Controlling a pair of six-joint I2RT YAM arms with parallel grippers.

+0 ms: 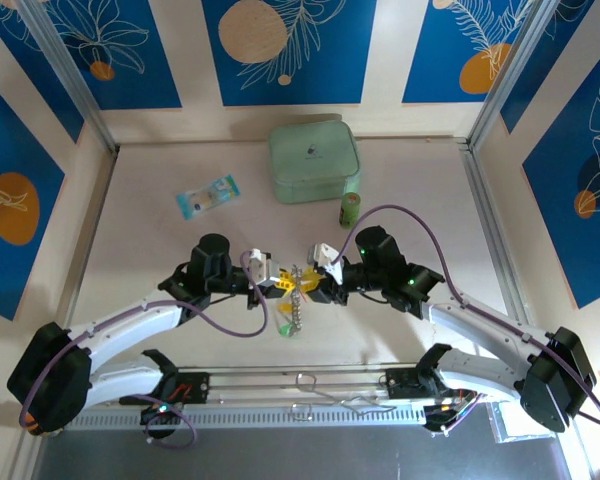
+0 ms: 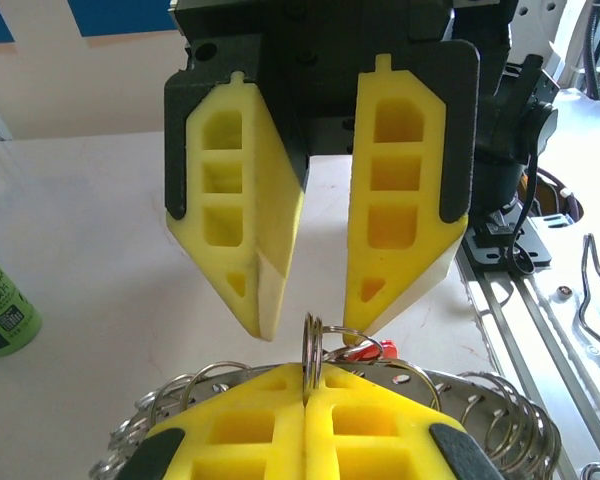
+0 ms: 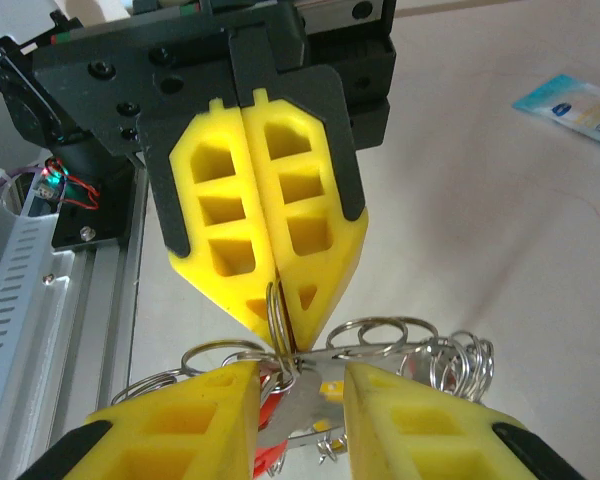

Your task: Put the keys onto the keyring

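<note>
Both grippers meet over the table's middle. My left gripper [image 1: 283, 284] [image 2: 308, 378] is shut on a small silvery split ring [image 2: 312, 345] that stands upright between its yellow pads. This ring links to the keyring [image 2: 500, 420], a metal band with many small wire loops hanging below. My right gripper [image 1: 311, 285] [image 3: 300, 378] faces it, open, its fingers on either side of the keyring's flat metal band without touching it. A red key head [image 3: 270, 425] [image 2: 368, 350] and a yellow one [image 3: 331, 386] hang among the loops.
A mint-green square case [image 1: 314, 161] sits at the back, with a green bottle [image 1: 351, 208] beside it to the right. A blue-and-white packet [image 1: 207, 196] lies at the back left. A metal rail [image 1: 300, 385] runs along the near edge between the arm bases.
</note>
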